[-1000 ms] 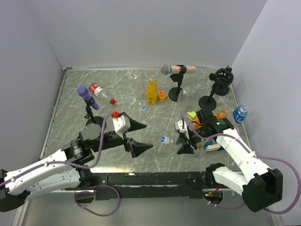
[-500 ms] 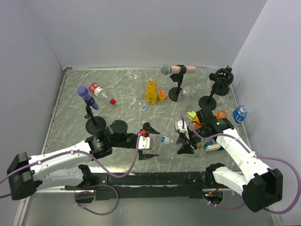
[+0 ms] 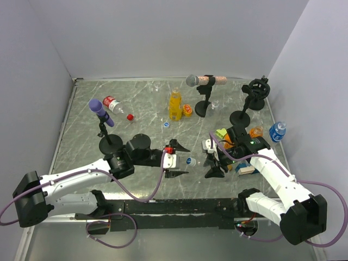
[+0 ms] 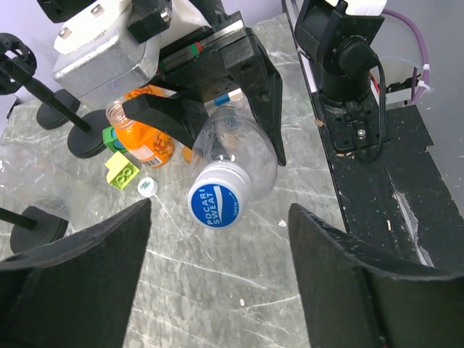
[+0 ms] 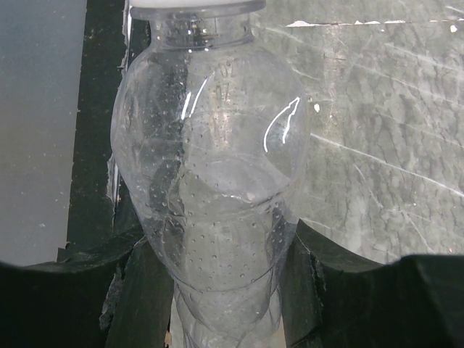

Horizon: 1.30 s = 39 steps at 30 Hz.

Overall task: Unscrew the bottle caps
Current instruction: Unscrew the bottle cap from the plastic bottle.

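Bottle (image 5: 217, 181): gripped tilted by right hand (image 3: 212, 160). Blue-white cap (image 4: 220, 204): faces spread, empty left hand (image 3: 178, 160), untouched. Advice: centre on cap axis, close squarely, then twist.

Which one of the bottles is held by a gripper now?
The clear bottle with the blue-and-white cap: the right gripper is shut on its body. No gripper touches the yellow-orange bottle, the red-labelled bottle or the blue-labelled bottle.
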{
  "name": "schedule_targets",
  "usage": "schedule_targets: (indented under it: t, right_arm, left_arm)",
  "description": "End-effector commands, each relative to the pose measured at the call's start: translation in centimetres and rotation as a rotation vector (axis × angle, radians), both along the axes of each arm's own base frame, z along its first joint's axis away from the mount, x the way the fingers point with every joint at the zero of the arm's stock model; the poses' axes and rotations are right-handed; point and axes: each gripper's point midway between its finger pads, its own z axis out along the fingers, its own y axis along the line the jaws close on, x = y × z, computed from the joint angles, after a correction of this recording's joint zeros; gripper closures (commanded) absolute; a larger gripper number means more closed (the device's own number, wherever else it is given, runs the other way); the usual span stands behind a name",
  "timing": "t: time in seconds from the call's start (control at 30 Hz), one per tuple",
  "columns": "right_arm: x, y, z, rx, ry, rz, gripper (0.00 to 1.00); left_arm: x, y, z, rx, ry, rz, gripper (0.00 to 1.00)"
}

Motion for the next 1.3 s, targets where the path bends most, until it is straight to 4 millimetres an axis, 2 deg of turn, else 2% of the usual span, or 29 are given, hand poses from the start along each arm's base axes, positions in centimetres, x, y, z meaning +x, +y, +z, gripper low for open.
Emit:
schedule_targets:
  t: [0.0,0.27,0.43,0.53,0.63,0.73,0.87,0.97,1.1,1.2,1.27]
  right_arm:
    - [0.1,0.4,0.4,0.028,-0.038,0.024,0.81]
    - [0.1,0.3,0.4,0.024,-0.036,0.022,0.81]
    - [0.1,0.3,0.4,0.025,-0.037,0.022,0.81]
    - [0.2,0.3,0.4,0.025,-0.037,0.022,0.81]
    - [0.2,0.3,0.4,0.024,-0.038,0.022,0.81]
    - [0.2,0.3,0.3,0.022,-0.037,0.021,0.81]
    - [0.2,0.3,0.3,0.022,-0.038,0.021,0.81]
    - [0.2,0.3,0.3,0.023,-0.036,0.023,0.81]
    - [0.2,0.3,0.2,0.021,-0.029,0.022,0.81]
    - [0.2,0.4,0.2,0.022,-0.027,0.022,0.81]
    - [0.2,0.3,0.1,0.019,-0.025,0.022,0.81]
  left_arm:
    - [0.0,-0.8,2.9,-0.067,-0.035,-0.033,0.24]
    - [0.0,-1.6,2.5,-0.051,0.0,-0.05,0.39]
    - [-0.1,-1.8,2.5,-0.048,0.013,-0.058,0.53]
    - [-0.2,-1.7,2.4,-0.047,0.026,-0.056,0.71]
    - [-0.3,-1.6,2.5,-0.05,0.078,-0.04,0.99]
    - [-0.2,-1.7,3.0,-0.045,0.214,0.016,0.99]
    - [0.6,-2.2,3.2,-0.008,0.648,0.215,0.99]
    - [-0.5,-2.7,2.0,0.091,0.939,0.305,0.99]
    - [-0.8,-2.9,1.6,0.106,1.271,0.459,0.99]
    - [-1.5,-3.2,2.7,0.09,1.407,0.458,0.99]
    - [-1.3,-3.4,3.5,0.061,1.413,0.464,0.96]
